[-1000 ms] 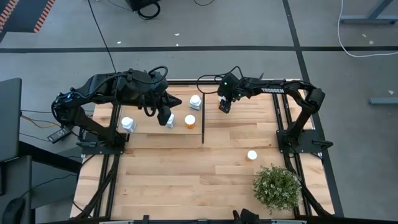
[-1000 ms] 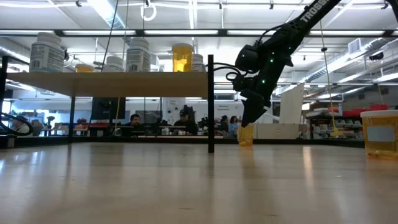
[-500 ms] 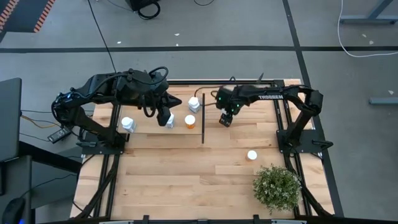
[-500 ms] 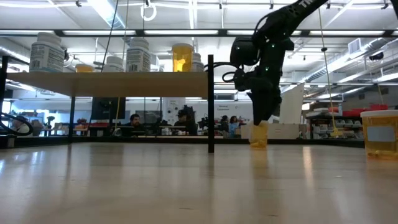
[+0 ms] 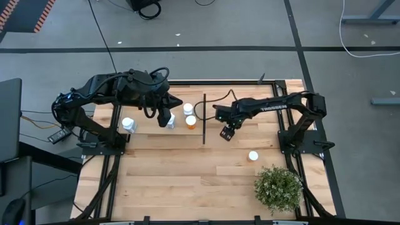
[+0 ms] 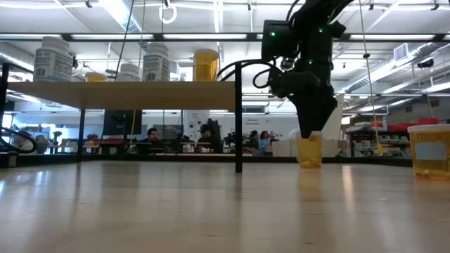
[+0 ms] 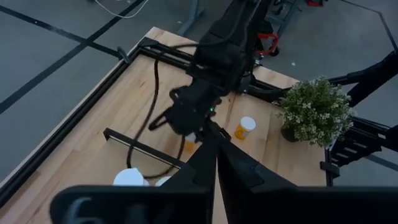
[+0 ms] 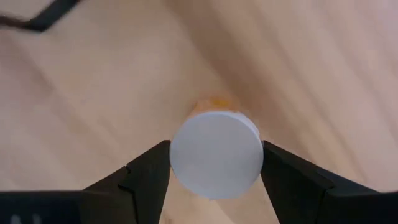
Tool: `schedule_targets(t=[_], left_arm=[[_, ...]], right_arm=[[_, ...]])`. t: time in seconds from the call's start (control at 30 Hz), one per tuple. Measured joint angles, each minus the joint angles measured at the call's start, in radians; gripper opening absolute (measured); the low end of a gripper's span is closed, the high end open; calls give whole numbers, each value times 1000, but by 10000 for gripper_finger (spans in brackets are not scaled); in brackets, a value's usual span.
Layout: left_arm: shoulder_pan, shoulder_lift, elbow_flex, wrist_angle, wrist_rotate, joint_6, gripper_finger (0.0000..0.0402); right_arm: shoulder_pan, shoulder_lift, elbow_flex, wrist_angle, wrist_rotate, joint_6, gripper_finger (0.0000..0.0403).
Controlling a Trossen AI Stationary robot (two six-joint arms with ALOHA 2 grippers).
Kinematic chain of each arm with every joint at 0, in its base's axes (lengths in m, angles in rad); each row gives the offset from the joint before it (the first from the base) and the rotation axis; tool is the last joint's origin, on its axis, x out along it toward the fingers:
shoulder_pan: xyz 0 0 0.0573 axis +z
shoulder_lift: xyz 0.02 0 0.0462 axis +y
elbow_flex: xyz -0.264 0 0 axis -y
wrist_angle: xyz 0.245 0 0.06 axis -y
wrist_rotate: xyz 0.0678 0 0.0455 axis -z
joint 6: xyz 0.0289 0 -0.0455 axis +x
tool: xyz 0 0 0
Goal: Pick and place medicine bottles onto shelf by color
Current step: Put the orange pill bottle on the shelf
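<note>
My right gripper hangs just right of the shelf's black divider, shut on an orange medicine bottle with a white cap. The light-wood shelf carries several bottles, among them a white one at its left end and an orange one near the divider. My left gripper hovers above the shelf, shut and holding nothing. Another orange bottle stands on the tabletop at the right. My right gripper pinches the orange bottle at its white cap, one finger on each side of the cap's rim. The fingers come from above and point down. The bottle hangs upright below them, its base at or just above the tabletop; which, I cannot tell.
A bushy potted plant stands at the near right corner. The raised shelf and its upright divider close off the left of the held bottle. Bare wood lies between the divider, the loose bottle and the near edge.
My right gripper has carried the orange bottle from the far side of the table toward the near edge, along the right of the divider, turning about its own axis on the way. The bottle has stayed upright and low over the table.
</note>
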State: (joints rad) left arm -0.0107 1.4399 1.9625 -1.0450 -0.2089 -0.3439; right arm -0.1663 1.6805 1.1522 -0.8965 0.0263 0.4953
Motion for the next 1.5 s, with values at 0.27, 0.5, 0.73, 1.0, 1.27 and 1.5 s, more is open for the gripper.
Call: schedule_targets(t=[0.27,0.5,0.73,1.0,1.27,1.5], left_arm=[[0,0,0,0,0,0,13],[0,0,0,1,0,29,22],[14,0,0,1,-8,95,12],[28,0,0,1,-8,117,19],[41,-1,0,1,-28,170,14],[71,-10,-1,-1,-28,177,15]], right_arm=[[-84,-163,0,-128,46,122,243],[-33,-394,0,-63,55,246,243],[152,-445,0,64,50,264,243],[324,-320,0,274,50,261,243],[428,-177,192,309,117,35,243],[417,29,452,189,183,-110,243]])
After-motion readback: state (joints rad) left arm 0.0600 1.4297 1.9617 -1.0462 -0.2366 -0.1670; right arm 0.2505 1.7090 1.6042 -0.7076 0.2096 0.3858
